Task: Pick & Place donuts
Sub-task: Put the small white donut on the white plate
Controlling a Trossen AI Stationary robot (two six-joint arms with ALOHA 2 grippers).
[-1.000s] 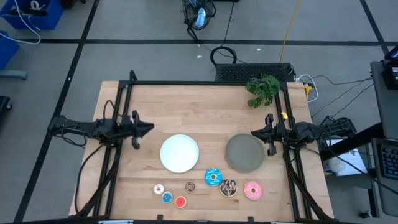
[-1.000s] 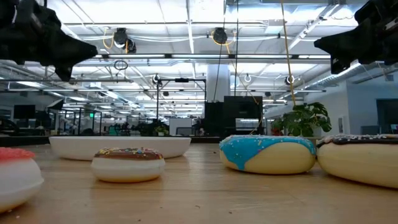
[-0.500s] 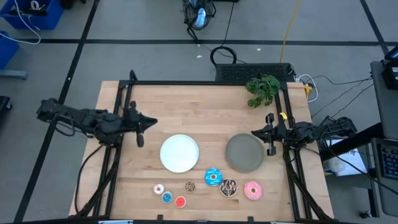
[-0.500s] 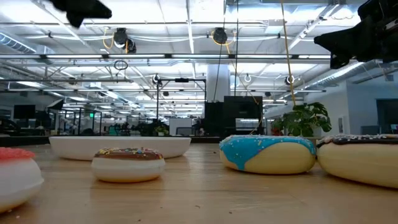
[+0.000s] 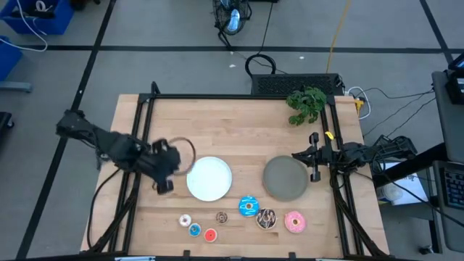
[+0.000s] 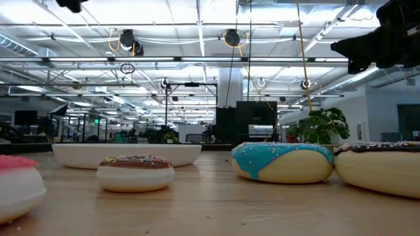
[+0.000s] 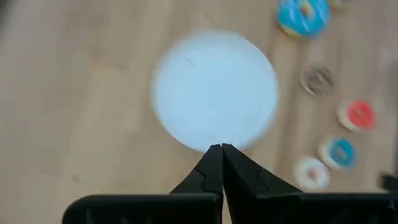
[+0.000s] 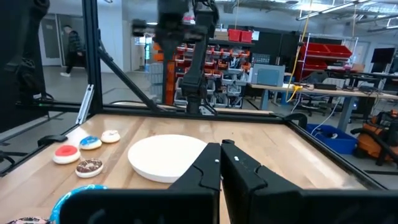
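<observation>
Seven toy donuts lie flat along the table's near edge: large blue (image 5: 249, 206), chocolate sprinkled (image 5: 266, 218), pink (image 5: 294, 222), and small white-pink (image 5: 185, 220), blue (image 5: 194, 230), red (image 5: 210, 234), brown (image 5: 221, 217). My left gripper (image 5: 172, 165) hovers, shut, just left of the white plate (image 5: 209, 178), pointing down at the plate's rim (image 7: 214, 146). Its wrist view shows the large blue donut (image 7: 303, 15) and the small ones (image 7: 337, 152) beyond. My right gripper (image 5: 296, 154) waits shut, raised at the grey plate's (image 5: 285, 178) right edge.
A potted green plant (image 5: 306, 104) stands at the far right corner. Black frame rails (image 5: 239, 96) run along the far and side edges. Bare wood lies between the plates and the far rail. A person (image 8: 73, 50) walks in the room behind.
My left arm has swung from the table's left edge toward the white plate, rising out of the low view's top and tipping its shut fingers downward over the table. My right arm and all the donuts have stayed where they were.
</observation>
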